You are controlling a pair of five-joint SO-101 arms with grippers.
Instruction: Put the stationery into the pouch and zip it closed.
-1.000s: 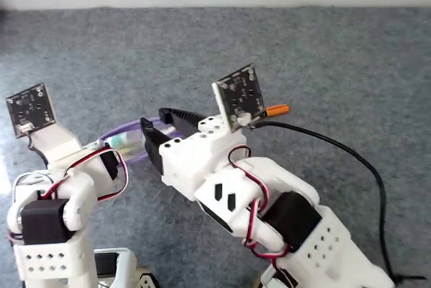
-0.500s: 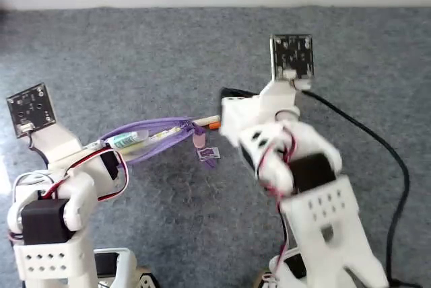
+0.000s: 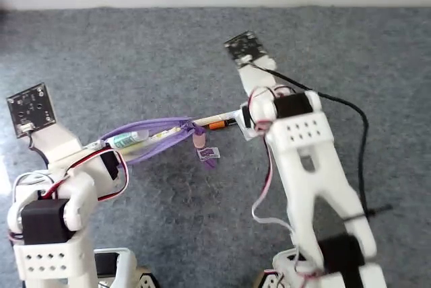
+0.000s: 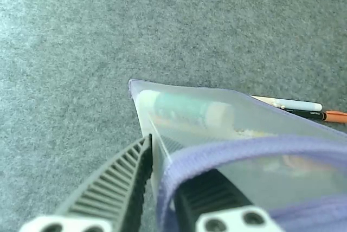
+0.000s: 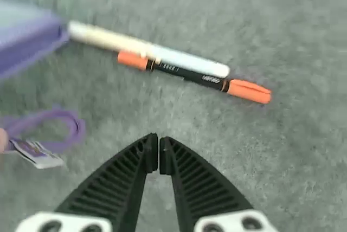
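At the left side of the table, left gripper [image 4: 161, 162] is clamped on the end of the pouch [image 4: 244, 118], one finger outside the wall, the other seen through the film. The pouch is held slightly off the grey carpet [image 3: 135, 52]; a glue stick [image 4: 184, 110] lies inside. Judgement: the pouch is light, soft and limp, so it will sag and its mouth will collapse. The stitched purple trim is the firmest place to grip. Past the mouth, the zip pull loop [image 5: 49, 126] and its tag [image 5: 35, 153] rest on the carpet. Just beyond, a white pen [image 5: 146, 50] and a black pen with orange ends [image 5: 190, 76] lie side by side, touching, the white one's tip at the pouch mouth. Judgement: light, stiff, smooth barrels, liable to roll or slip. Take each mid-barrel, across its axis. Separating the pair will be fiddly. Right gripper [image 5: 158, 145] hovers near the pens, fingers pressed together, empty. The left wrist view gives the pinch on the wall, which the arm's body hides from the high view. The high view gives pouch, pull and pens in one line.
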